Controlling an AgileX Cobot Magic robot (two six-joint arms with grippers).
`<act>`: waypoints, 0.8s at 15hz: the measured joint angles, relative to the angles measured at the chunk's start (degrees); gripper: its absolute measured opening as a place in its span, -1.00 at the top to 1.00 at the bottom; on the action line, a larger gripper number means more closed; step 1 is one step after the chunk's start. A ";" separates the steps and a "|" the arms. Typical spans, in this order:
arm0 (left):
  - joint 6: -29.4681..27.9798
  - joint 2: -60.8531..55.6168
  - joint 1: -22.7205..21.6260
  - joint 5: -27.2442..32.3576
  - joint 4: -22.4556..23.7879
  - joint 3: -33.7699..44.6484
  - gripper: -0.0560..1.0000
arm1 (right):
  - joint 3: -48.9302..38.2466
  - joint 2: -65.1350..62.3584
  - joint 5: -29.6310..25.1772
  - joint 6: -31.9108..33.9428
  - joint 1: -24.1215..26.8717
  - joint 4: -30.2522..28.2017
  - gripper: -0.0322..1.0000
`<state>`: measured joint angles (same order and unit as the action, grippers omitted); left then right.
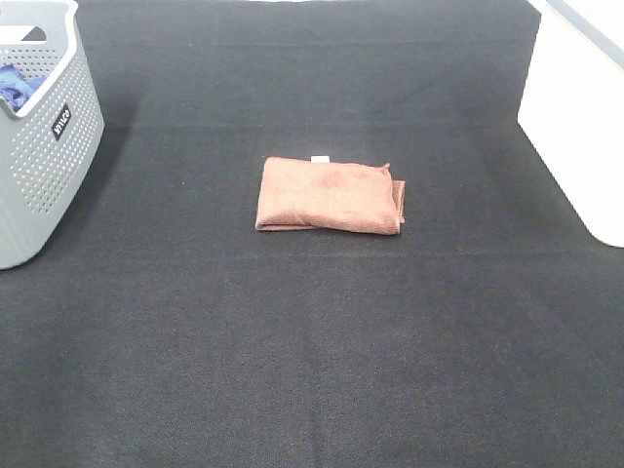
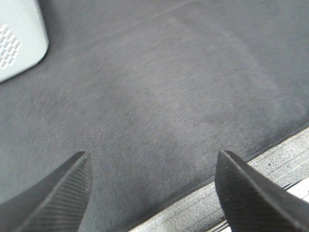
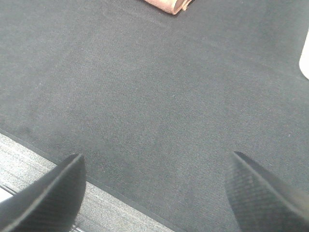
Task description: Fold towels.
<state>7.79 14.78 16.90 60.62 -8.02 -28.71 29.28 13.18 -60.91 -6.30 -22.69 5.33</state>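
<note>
A reddish-brown towel (image 1: 330, 195) lies folded into a small rectangle at the middle of the black mat, with a small white tag at its far edge. A corner of the towel (image 3: 169, 5) shows in the right wrist view, well away from the fingers. Neither arm appears in the exterior high view. My left gripper (image 2: 152, 186) stands open over bare mat near the mat's front edge, nothing between its fingers. My right gripper (image 3: 154, 191) is open too, above bare mat by the front edge, empty.
A grey perforated basket (image 1: 39, 136) stands at the far left with a blue cloth (image 1: 15, 86) inside; its corner (image 2: 19, 41) shows in the left wrist view. A white box (image 1: 575, 117) stands at the far right. The mat's front hem meets a grey table surface (image 2: 251, 186).
</note>
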 joint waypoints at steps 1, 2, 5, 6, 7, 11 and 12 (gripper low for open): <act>0.11 -0.06 0.00 0.00 0.00 0.00 -0.41 | 0.00 0.00 -0.11 0.00 0.00 0.06 -0.52; 0.11 -0.06 0.00 0.00 0.00 0.00 -0.41 | 0.00 0.00 -0.11 0.00 0.00 0.06 -0.52; 1.49 -0.06 0.00 0.00 0.06 0.00 -0.41 | 0.00 0.00 -0.11 0.00 0.00 0.06 -0.52; 1.60 -0.06 0.00 0.00 0.06 0.00 -0.41 | 0.00 0.00 -0.11 0.00 0.00 0.06 -0.52; 1.72 -0.06 0.00 0.00 0.06 0.00 -0.41 | 0.00 0.00 -0.11 0.00 0.00 0.06 -0.52; 1.66 -0.06 0.00 0.00 0.06 0.00 -0.41 | 0.00 0.00 -0.11 0.00 0.06 0.06 -0.52; 1.66 -0.06 0.00 0.00 0.06 0.00 -0.41 | 0.00 0.00 -0.11 0.00 1.32 0.23 -0.52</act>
<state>9.45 14.73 16.90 60.62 -7.96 -28.71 29.28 13.18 -61.02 -6.30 -21.37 5.56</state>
